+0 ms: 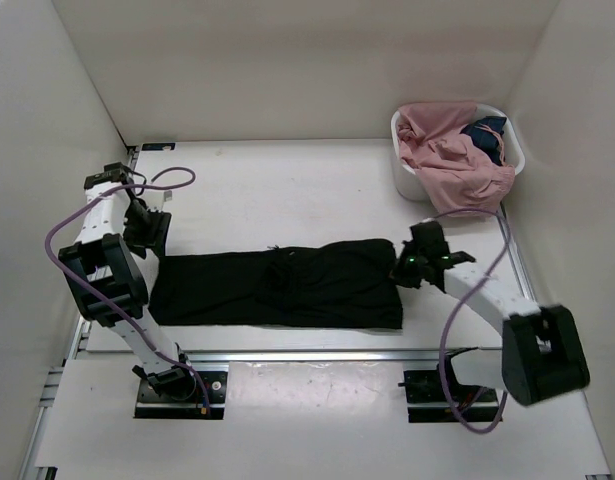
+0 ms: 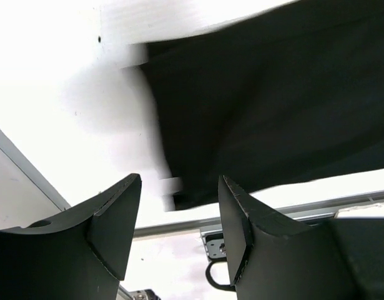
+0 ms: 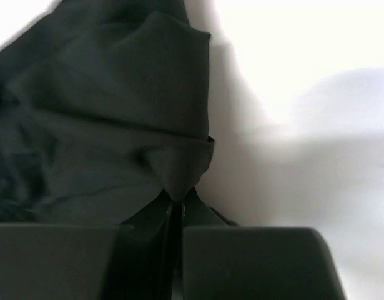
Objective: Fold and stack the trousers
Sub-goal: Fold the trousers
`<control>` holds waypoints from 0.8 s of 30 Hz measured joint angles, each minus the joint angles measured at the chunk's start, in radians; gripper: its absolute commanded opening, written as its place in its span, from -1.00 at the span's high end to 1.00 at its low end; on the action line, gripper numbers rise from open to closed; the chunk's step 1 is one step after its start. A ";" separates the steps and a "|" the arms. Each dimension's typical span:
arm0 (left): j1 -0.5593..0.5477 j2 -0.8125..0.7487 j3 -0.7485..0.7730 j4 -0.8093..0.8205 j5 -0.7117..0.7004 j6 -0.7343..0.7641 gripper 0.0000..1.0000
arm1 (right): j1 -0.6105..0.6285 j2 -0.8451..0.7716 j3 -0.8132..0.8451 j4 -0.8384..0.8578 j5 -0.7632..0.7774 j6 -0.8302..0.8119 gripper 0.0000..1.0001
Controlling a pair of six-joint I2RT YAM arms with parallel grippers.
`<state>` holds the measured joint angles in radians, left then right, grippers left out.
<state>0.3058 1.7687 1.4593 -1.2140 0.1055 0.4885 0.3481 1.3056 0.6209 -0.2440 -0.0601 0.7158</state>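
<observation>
The trousers (image 1: 287, 285) are lying flat across the near half of the white counter (image 1: 287, 180), stretching left to right as a long black band with some wrinkling near the middle. At their right end the right end effector (image 3: 176, 199) is pinching a small peak of the black cloth between fingers pressed tight together. At their left end the left end effector (image 2: 179, 209) is hanging over the counter with its fingers moderately apart and nothing between them. The left edge of the cloth and bare counter are showing beyond the gap. A purple cable (image 1: 62, 255) is looping around the left arm, and another is trailing from the right arm toward its base. In the far right corner, apart from the trousers, a white basket (image 1: 401, 172) is holding a crumpled pink garment (image 1: 447, 160), which is spilling over its near rim, and a dark blue one (image 1: 487, 135) beside it. White walls are enclosing the counter on three sides.
</observation>
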 measured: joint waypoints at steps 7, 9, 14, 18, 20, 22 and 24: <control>-0.002 0.004 -0.011 0.014 0.035 0.000 -0.28 | -0.117 -0.204 0.332 -0.501 0.267 -0.071 1.00; -0.002 0.010 -0.011 0.014 0.044 0.000 -0.28 | -0.092 -0.199 0.472 -0.589 0.326 -0.093 1.00; -0.002 0.034 -0.011 0.014 0.055 0.006 -0.28 | 0.120 -0.044 0.774 -0.792 0.448 -0.093 1.00; -0.002 0.046 -0.011 0.015 0.055 0.022 -0.28 | 0.334 0.274 1.061 -0.904 0.494 -0.064 1.00; -0.002 0.046 -0.011 0.014 0.055 0.030 -0.28 | 0.416 0.441 1.206 -0.964 0.499 -0.039 1.00; -0.002 0.046 -0.011 0.015 0.052 0.036 -0.28 | 0.486 0.594 1.342 -0.994 0.505 -0.008 1.00; -0.002 0.046 -0.011 0.015 0.052 0.040 -0.28 | 0.556 0.724 1.451 -1.007 0.504 0.037 1.00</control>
<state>0.3035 1.8145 1.4479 -1.1988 0.1574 0.5289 0.9039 2.0296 2.0720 -1.2507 0.4442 0.7525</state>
